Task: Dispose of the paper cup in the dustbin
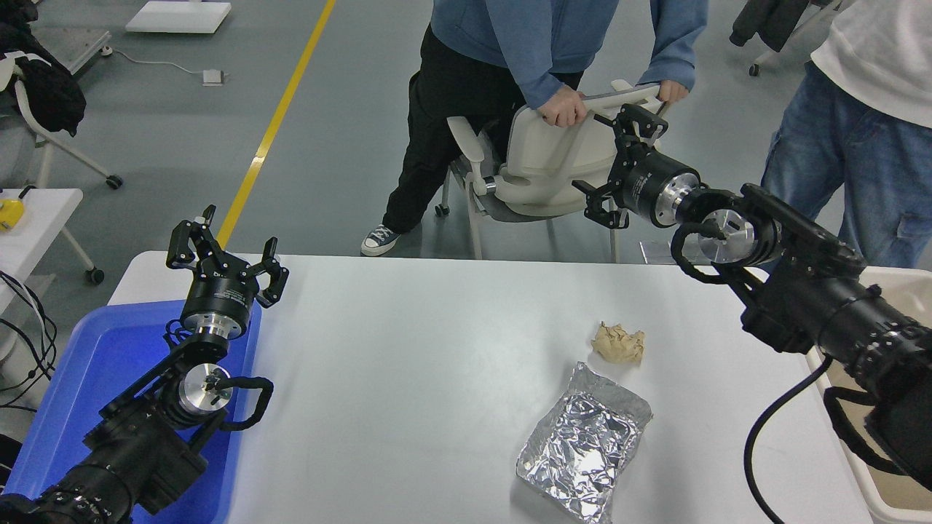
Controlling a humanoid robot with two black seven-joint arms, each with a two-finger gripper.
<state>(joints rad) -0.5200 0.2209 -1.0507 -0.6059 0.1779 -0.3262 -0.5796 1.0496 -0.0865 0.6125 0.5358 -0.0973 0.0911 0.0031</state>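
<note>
No paper cup shows in this view; it is hidden or out of view. The beige dustbin (900, 282) stands at the table's right edge, mostly covered by my right arm, with its near rim at the lower right. My right gripper (616, 164) is open and empty, raised past the table's far edge and pointing at a white chair. My left gripper (226, 251) is open and empty, parked at the lower left over the blue tray (65, 386).
A crumpled tan paper ball (619, 343) and a flattened foil bag (582, 451) lie on the white table (408, 364), right of centre. A person in a blue hoodie (539, 44) holds the white chair (546, 156) beyond the far edge. Another person (859, 124) stands at the far right.
</note>
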